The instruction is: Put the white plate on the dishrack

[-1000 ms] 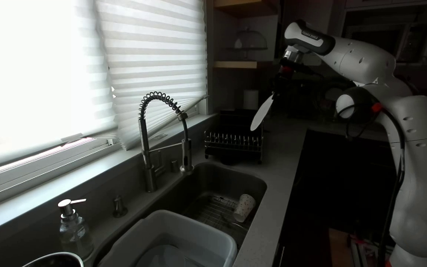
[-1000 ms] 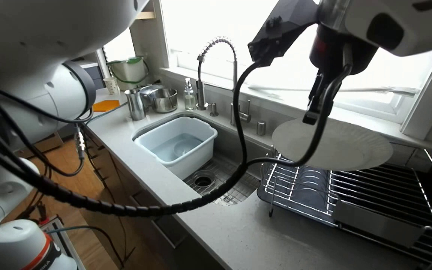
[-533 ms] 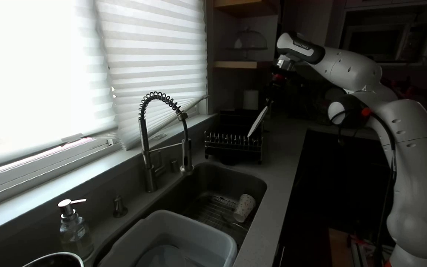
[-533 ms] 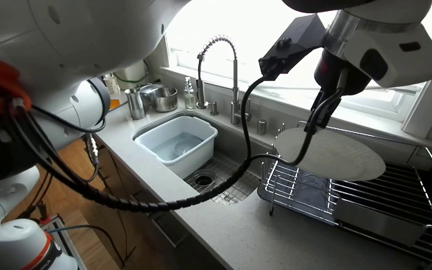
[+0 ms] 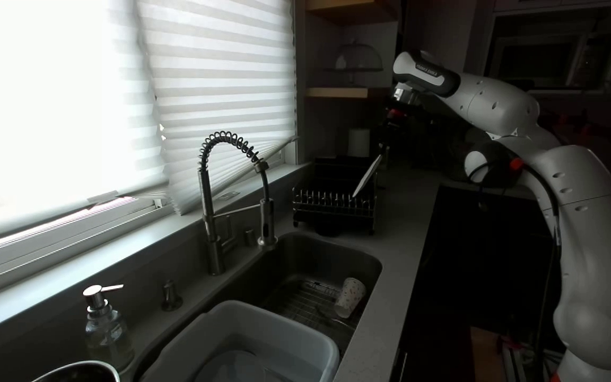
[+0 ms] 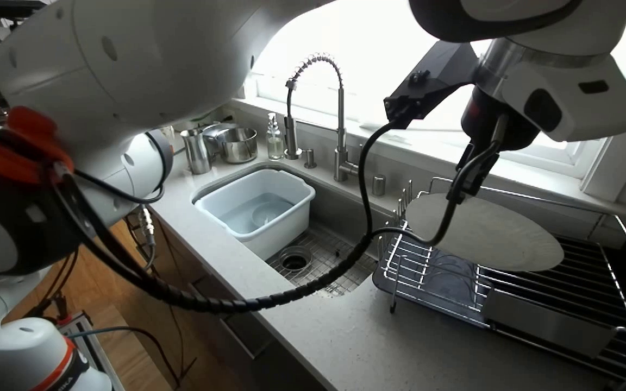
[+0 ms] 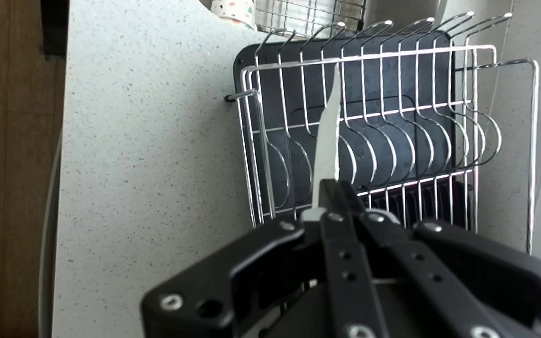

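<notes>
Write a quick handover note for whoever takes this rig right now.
Gripper: shut on the white plate, near its edge.
Plate: tilted, over the silver wire dishrack; in the wrist view it shows nearly edge-on. Whether it touches the wires is unclear.
Rack: on the counter beside the sink.
Done: plate gripped and over the rack.
Left: probably lower it until the rack bears it, then open and back away.
</notes>
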Tool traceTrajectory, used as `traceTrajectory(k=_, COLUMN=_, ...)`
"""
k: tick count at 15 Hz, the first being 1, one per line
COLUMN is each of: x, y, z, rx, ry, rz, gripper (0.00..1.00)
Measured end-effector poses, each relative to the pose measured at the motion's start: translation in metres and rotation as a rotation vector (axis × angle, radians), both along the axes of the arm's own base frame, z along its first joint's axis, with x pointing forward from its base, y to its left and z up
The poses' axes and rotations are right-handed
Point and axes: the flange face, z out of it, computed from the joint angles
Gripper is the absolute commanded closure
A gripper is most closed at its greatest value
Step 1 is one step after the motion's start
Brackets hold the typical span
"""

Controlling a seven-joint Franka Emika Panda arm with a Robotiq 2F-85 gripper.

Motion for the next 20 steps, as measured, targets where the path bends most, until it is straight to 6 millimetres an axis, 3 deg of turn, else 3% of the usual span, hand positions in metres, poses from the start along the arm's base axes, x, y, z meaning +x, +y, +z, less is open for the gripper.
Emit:
traceTrajectory(k=3, x=0.006, y=-0.001, z=-0.010, rx=0.003, ry=0.009, rz=0.006, gripper=1.00)
traceTrajectory(k=4, x=0.009, y=-0.002, z=-0.013, rx=0.002, ry=0.012, rz=0.009, gripper=0.96)
traceTrajectory(k=5, x=0.011, y=-0.002, z=-0.015, rx=0.000, ry=0.014, rz=0.011, gripper=0.73)
traceTrajectory(k=8, x=0.016, y=-0.002, z=-0.019, rx=-0.015, ry=0.024, rz=0.017, gripper=0.64)
traceTrajectory(k=16, x=0.026, y=-0.003, z=-0.014, rx=-0.090, ry=0.008, rz=0.032, gripper=0.05)
traceTrajectory(k=17, x=0.027, y=-0.003, z=-0.013, rx=-0.103, ry=0.002, rz=0.039, gripper=0.00)
traceTrajectory(k=20, x=0.032, y=-0.006, z=-0.012, rx=-0.144, ry=-0.021, rz=0.057, gripper=0.00)
